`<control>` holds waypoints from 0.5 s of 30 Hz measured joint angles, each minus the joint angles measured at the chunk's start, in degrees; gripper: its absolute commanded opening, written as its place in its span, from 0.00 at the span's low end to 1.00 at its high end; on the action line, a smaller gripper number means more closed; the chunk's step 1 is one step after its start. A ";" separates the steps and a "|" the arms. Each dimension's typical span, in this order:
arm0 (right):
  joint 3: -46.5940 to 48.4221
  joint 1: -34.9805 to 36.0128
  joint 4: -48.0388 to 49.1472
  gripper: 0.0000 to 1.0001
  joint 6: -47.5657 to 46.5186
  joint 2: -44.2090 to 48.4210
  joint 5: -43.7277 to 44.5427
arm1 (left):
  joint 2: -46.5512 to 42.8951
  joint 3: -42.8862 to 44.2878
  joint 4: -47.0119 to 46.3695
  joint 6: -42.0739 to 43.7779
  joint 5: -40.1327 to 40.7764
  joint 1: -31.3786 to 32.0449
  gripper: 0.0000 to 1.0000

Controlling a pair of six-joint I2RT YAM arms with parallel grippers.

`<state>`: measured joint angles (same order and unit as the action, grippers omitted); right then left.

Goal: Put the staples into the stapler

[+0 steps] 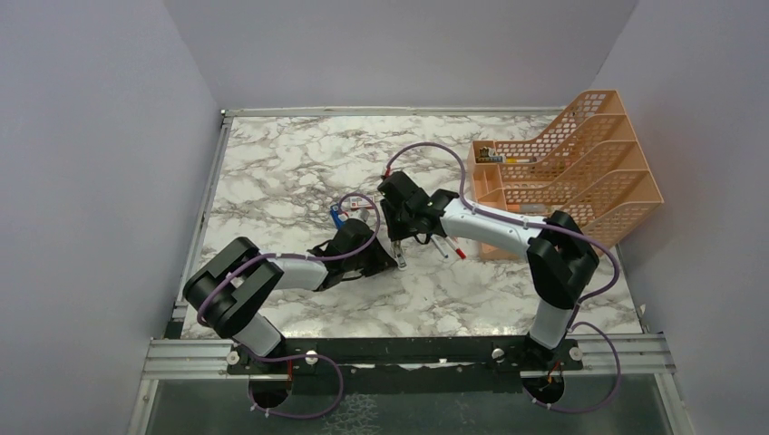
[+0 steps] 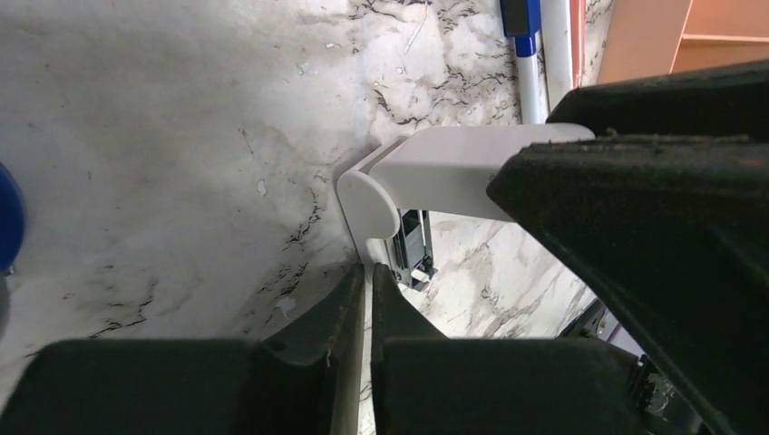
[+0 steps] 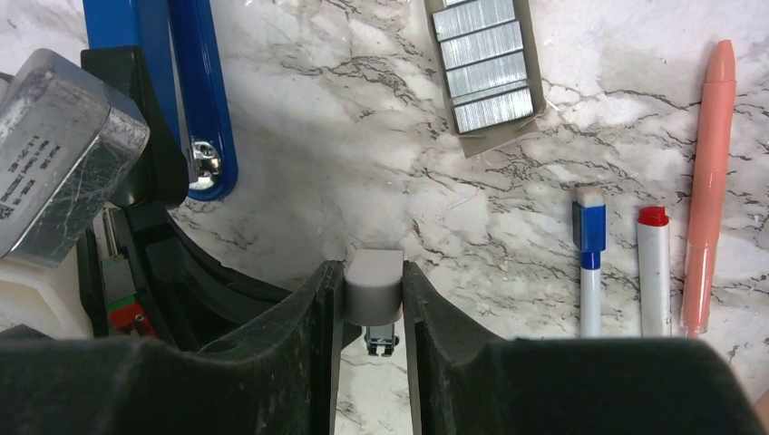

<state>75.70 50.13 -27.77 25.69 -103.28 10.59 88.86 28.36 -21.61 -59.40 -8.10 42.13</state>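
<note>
Reaching inward, right arm (image 1: 490, 227) low — jaws clamp white block (image 3: 374, 276).

No readable text anywhere. Silver-grey metal block (image 3: 63, 154) in the right wrist view carries a label with tiny dark print, too small to make out.

White-and-black arms (image 1: 299, 270), purple cables (image 1: 431, 145)
</note>
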 measured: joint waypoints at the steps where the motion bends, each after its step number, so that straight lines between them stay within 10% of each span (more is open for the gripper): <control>1: -0.31 0.00 0.35 0.32 -0.02 0.17 -0.26 | 0.11 0.02 -0.20 -0.13 0.00 0.00 0.03; 15: -6.43 0.00 1.18 0.32 -0.13 5.16 -4.74 | 1.11 0.20 -1.46 -1.44 0.04 0.00 0.02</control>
<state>69.28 50.13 -26.59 25.56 -98.13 5.85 89.97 28.56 -23.07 -60.84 -8.05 42.13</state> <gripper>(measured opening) 0.326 0.023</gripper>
